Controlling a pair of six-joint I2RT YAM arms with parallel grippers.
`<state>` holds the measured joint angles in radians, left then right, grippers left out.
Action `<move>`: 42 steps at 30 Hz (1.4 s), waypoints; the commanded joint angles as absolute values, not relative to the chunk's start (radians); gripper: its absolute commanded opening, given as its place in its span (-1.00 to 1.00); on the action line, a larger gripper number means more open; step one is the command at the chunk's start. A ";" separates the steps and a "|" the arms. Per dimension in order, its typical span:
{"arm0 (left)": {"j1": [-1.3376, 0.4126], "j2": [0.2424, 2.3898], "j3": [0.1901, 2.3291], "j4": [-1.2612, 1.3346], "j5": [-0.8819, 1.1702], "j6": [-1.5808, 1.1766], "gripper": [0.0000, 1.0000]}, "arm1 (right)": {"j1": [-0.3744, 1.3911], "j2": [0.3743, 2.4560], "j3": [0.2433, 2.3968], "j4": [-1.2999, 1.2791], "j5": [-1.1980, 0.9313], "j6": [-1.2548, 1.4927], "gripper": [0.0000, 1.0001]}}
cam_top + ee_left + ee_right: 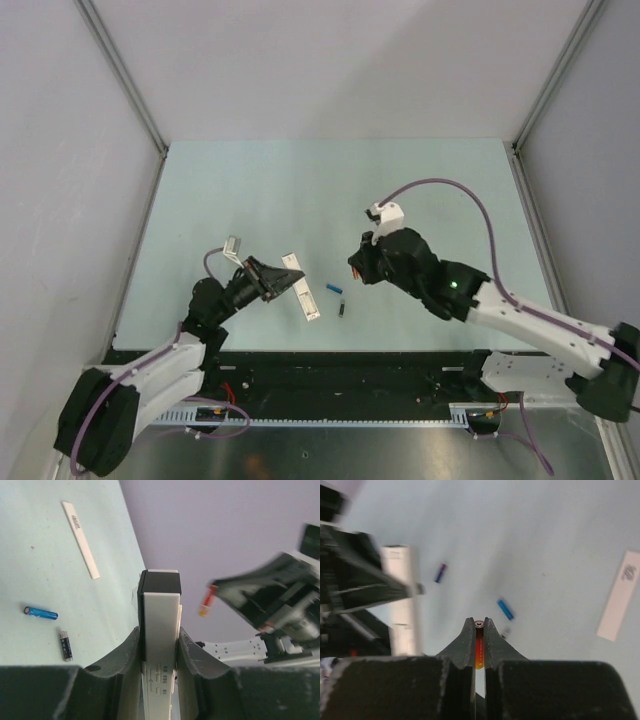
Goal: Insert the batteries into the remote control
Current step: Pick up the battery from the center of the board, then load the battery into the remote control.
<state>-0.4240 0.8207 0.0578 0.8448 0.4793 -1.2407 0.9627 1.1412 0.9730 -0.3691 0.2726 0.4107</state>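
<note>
The remote control (161,615), a white bar with a black end block, is held roughly level between my left gripper's (159,632) jaws, which are shut on its sides. In the top view it sits at the left gripper's (283,277) tip. My right gripper (479,625) is shut on a red battery (479,647) that lies lengthwise between the fingers. This gripper (354,270) hangs above the table, just right of the remote control (291,263). On the table lie a blue battery (41,612) and a black battery (66,645). A blurred bluish battery (440,572) lies further off.
A thin flat white strip (80,539) with a dark printed patch lies on the pale green table (250,190), hidden under the right gripper in the top view. Grey walls close in the table on the left, right and far sides.
</note>
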 commanded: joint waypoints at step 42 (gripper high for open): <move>-0.552 1.134 0.342 0.888 0.419 -1.385 -1.00 | 1.292 1.198 0.877 0.087 0.635 0.342 -1.00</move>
